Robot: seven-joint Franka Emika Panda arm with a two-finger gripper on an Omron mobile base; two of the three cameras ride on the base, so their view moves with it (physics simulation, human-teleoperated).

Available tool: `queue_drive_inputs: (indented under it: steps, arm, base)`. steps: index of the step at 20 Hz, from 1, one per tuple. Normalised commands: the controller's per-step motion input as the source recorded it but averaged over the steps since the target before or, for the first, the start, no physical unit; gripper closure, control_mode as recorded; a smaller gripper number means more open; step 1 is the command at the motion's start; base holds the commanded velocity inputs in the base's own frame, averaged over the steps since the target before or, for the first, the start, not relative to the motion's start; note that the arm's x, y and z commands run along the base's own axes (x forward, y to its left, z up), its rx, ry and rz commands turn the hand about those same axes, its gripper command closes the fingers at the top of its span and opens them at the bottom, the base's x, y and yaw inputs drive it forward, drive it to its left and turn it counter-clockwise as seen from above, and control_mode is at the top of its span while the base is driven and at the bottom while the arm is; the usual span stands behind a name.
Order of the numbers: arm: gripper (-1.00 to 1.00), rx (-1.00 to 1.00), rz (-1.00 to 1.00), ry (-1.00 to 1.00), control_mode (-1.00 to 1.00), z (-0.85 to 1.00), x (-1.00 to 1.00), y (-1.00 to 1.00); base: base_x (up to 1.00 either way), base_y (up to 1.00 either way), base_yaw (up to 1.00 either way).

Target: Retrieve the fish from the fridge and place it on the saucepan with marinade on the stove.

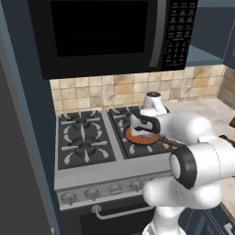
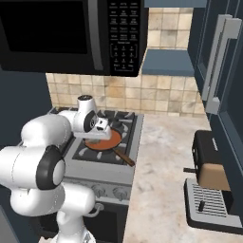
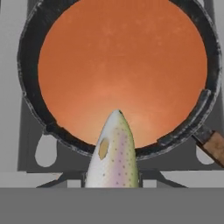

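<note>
A black microwave [image 1: 105, 34] hangs over the stove [image 1: 87, 151], whose pale grates and silver knob front stand against a tan tiled wall [image 2: 142, 97]. To the stove's right runs a marbled table [image 2: 163, 166], carrying a dark coffee machine with a tan side and a grey drip tray near the dark blue cabinets [image 2: 218, 71].

The white arm [image 1: 193, 160] bends forward over the stove's front right burner, and its gripper [image 1: 146, 133] hangs just above the saucepan [image 1: 142, 137] that sits on that burner. The pan's long brown handle [image 2: 124, 157] points back towards the robot and the table.

From the hand view the saucepan [image 3: 26, 57] is a dark ring around the smooth orange-red marinade [image 3: 122, 61], with the handle [image 3: 214, 146] leaving at the lower right. The fish [image 3: 113, 153], pale and speckled with a pink stripe, rises from the bottom edge, its pointed nose just over the pan's near rim and above the marinade, not lying in it. The fingers are hidden behind the fish; whether they clamp it cannot be told for sure, though the fish hangs at the hand
</note>
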Motion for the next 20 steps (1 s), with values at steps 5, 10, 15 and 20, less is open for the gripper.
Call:
queue_drive_inputs:
  steps: [5,10,15,20]
  arm:
    - [1.00,0.00,0.00,0.00,-1.00,-0.09,0.38,0.00]
    - [1.00,0.00,0.00,0.00,-1.00,-0.05,0.35,0.00]
    - [1.00,0.00,0.00,0.00,-1.00,-0.10,0.31,0.00]
    - [1.00,0.00,0.00,0.00,-1.00,-0.14,0.30,0.00]
  base:
    - [0.00,0.00,0.00]
    - [0.00,0.00,0.00]
    - [0.00,0.00,0.00]
    - [0.00,0.00,0.00]
